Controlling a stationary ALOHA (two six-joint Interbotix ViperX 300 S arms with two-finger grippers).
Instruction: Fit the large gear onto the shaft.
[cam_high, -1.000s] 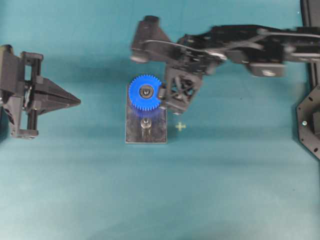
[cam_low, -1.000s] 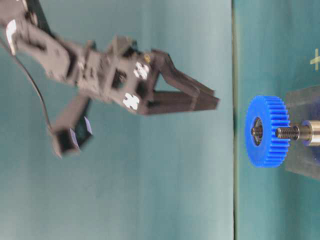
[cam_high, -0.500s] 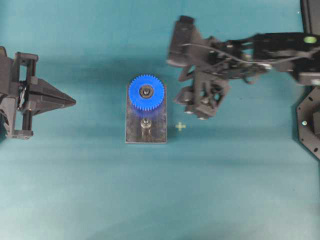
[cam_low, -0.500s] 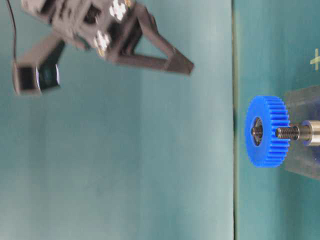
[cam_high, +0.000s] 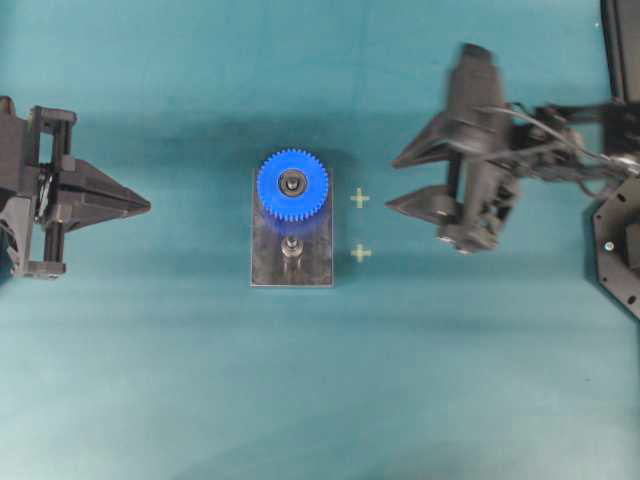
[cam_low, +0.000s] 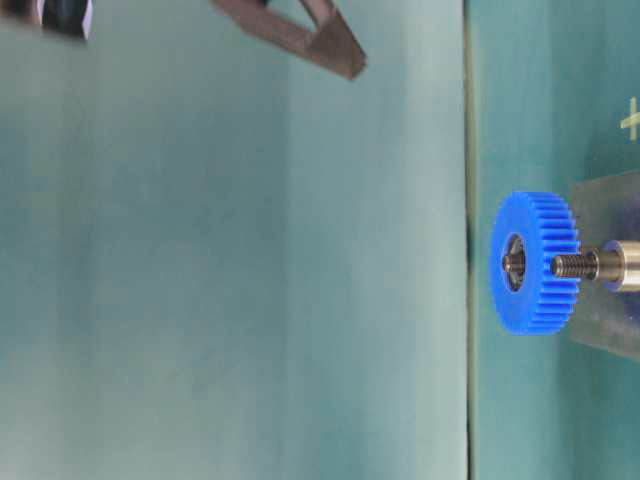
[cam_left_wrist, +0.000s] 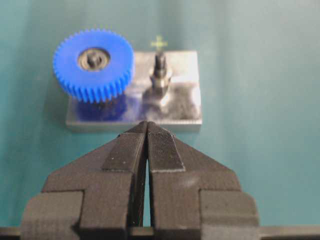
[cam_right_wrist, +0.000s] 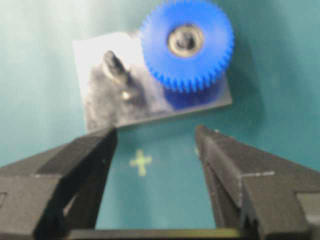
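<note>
On the grey plate (cam_high: 290, 270), the large gear (cam_high: 292, 185) is sitting seated over the shaft (cam_left_wrist: 93, 59), while the right gripper (cam_high: 402, 183) is hanging spread and empty and the left gripper (cam_high: 146, 205) is resting pressed together.

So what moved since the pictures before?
The right end effector, open and empty, pulled back from the large gear toward the right. The gear stayed on its shaft on the plate; the left end effector stayed shut at the left.
</note>
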